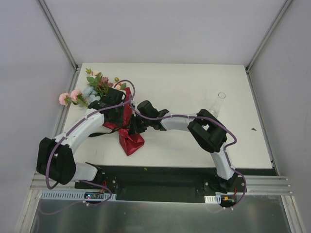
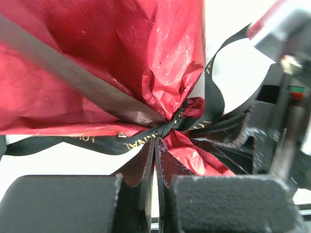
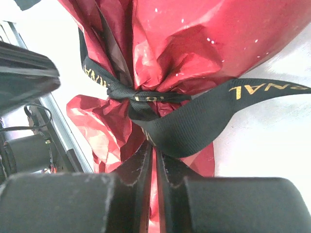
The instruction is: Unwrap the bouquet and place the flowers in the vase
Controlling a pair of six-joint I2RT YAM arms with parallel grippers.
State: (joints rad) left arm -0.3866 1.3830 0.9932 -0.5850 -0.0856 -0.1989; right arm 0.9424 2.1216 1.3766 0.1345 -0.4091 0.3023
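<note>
Bouquet lies flat on the desk, left of centre. It's not unwrapped yet: the flowers point to the back-left corner and the pink heads sit right at the left edge. Both arms meet at the tie. Left end effector is clenched with its tips at the knot; we can't tell what it has pinched, if anything. Right end effector is clenched too, with a sliver of red paper between the fingers and the black ribbon running down to the tips. It may have paper only, ribbon only, or both.

Risks as we see them:
- Pulling a loop instead of a free tail would tighten the knot.
- A pinch on the crinkled paper would tear it or slip off.
- With nothing pinning the stems, any pull drags the whole bundle, and it could go over the left edge.
- The vase stands well apart at the back right but just beside the right arm's elbow, so a swing there could tip it.

Writing: gold capitals on the ribbon, "NAL" clear in the right wrist view and "LO" in the left. More letters show beside the knot. No brand visible.
</note>
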